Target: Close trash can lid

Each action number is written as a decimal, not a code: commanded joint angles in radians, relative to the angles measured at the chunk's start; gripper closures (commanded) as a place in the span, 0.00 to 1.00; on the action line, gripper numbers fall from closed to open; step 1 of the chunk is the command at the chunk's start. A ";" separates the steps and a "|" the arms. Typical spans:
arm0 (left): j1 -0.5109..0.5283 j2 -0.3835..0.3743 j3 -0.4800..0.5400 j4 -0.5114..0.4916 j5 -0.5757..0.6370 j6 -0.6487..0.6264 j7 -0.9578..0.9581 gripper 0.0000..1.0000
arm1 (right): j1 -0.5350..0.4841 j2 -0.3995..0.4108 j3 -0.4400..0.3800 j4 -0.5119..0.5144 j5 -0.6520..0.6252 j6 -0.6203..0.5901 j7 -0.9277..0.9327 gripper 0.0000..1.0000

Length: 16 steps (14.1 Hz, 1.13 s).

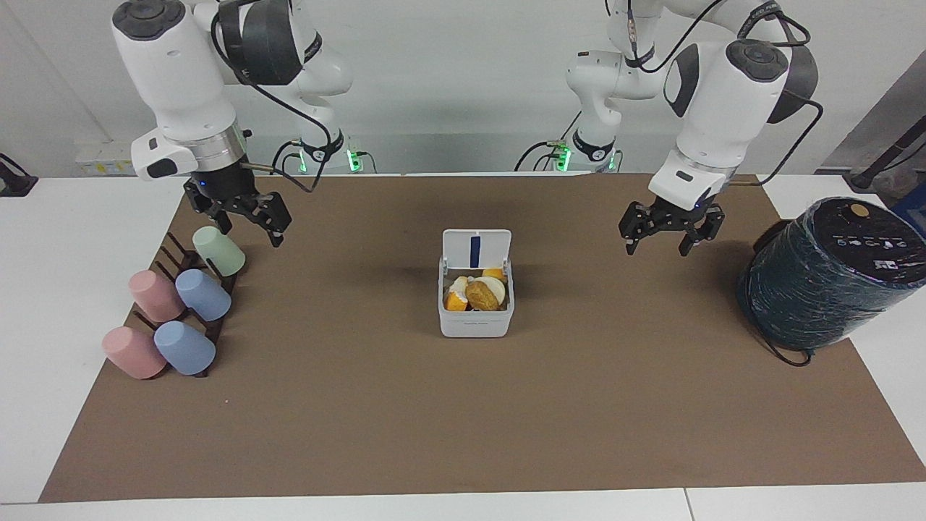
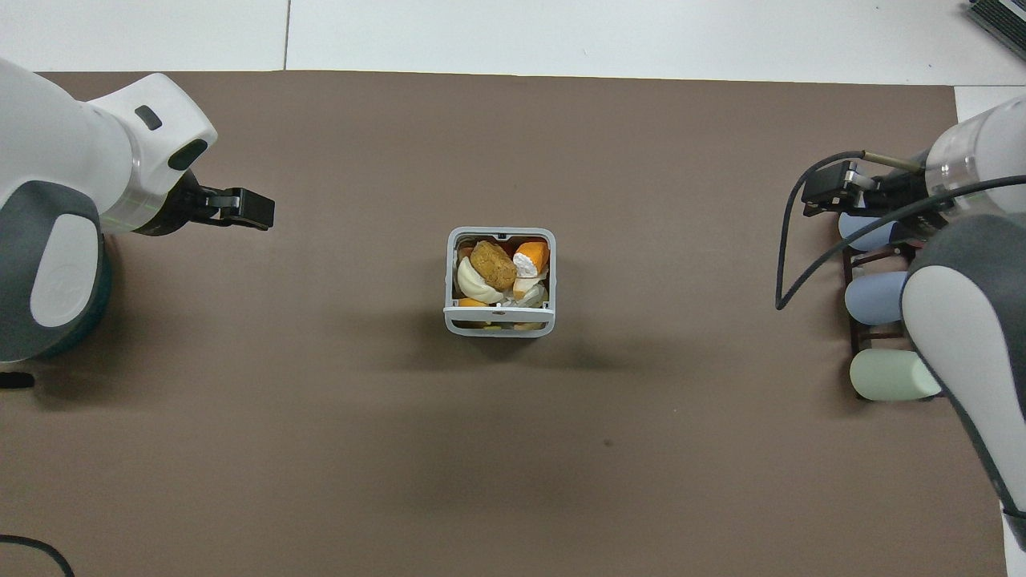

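White trash can [image 1: 476, 311] is sitting mid-mat with its lid [image 1: 477, 250] standing upright, food scraps inside. Left gripper [image 1: 670, 228] is hovering over bare mat, right gripper [image 1: 242, 210] over the cup rack [image 1: 189, 289]; both open, empty. Closing not yet begun; next move, likely: reach the lid's top edge, push it down away from the robots.

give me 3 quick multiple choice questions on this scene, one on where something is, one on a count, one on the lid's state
1. Where does the trash can stand?
A. mid-mat between the arms
B. on the cup rack
C. on the dark cylinder

2. How many cups lie on the rack?
A. three
B. five
C. seven

3. How is the lid?
A. shut flat
B. raised open
C. lying on the mat

Answers:
1. A: it sits alone at the centre of the brown mat.
2. B: two pink, two blue and one green.
3. B: it stands up at the edge nearer the robots, blue strip showing, food scraps visible inside.
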 commanded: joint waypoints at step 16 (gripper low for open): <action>-0.075 -0.024 -0.002 -0.037 0.003 0.015 -0.010 0.00 | -0.008 -0.073 0.011 -0.059 0.015 -0.110 -0.121 0.00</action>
